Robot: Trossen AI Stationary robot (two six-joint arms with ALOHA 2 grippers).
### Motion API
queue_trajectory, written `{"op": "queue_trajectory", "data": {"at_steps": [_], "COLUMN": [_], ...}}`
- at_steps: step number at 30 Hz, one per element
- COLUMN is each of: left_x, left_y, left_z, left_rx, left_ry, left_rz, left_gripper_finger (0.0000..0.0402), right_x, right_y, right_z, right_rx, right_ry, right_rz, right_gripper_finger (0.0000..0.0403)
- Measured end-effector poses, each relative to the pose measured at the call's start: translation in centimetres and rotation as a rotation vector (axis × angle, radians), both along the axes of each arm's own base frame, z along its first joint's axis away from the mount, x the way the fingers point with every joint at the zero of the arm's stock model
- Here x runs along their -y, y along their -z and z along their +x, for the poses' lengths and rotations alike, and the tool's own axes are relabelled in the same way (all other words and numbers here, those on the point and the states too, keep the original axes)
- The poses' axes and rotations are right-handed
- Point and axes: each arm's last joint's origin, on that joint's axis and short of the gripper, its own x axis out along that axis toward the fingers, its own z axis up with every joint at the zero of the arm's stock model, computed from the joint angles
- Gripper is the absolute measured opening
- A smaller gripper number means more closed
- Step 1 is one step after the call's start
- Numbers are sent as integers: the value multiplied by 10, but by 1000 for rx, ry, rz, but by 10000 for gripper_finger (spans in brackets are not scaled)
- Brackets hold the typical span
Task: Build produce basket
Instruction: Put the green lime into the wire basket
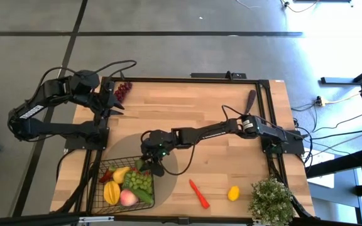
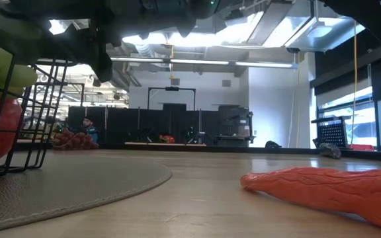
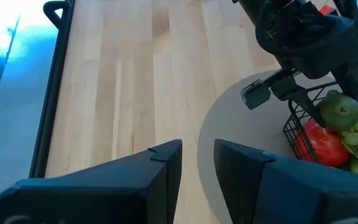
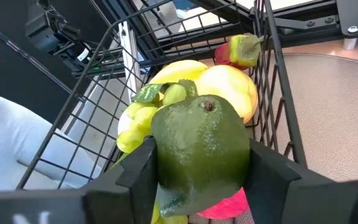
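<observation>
Chili (image 1: 199, 194), lemon (image 1: 233, 193) — beside potted plant (image 1: 271, 199)

In the low view the basket (image 2: 25, 119) is cut off at the left edge. A green fruit (image 4: 197, 149) hides the produce beneath it. The orange chili (image 2: 329, 188) runs off frame, blurred.

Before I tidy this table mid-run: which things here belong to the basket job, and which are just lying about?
Part of the job:
basket
green fruit between the right gripper fingers, over the basket
purple grapes
red chili
lemon
eggplant

Just lying about:
round mat
potted plant
left gripper, empty
</observation>
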Motion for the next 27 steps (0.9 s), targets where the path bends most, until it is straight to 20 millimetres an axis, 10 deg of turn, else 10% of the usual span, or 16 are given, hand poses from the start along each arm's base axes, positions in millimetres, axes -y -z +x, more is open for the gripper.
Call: {"op": "queue_trajectory", "data": {"at_steps": [9,27], "left_x": [0,0], "left_y": [0,0], "left_z": [0,0], "left_rx": [0,-3], "left_ry": [0,-1], "left_rz": [0,-2], "left_gripper_finger": [84,84], "right_x": [0,-8], "right_y": [-1,-10], "right_z": [0,-6], "right_rx": [5,-1], "right_ry": [6,-18], "right_rz": [-7,-26], "right_gripper_finger": [242,236]}}
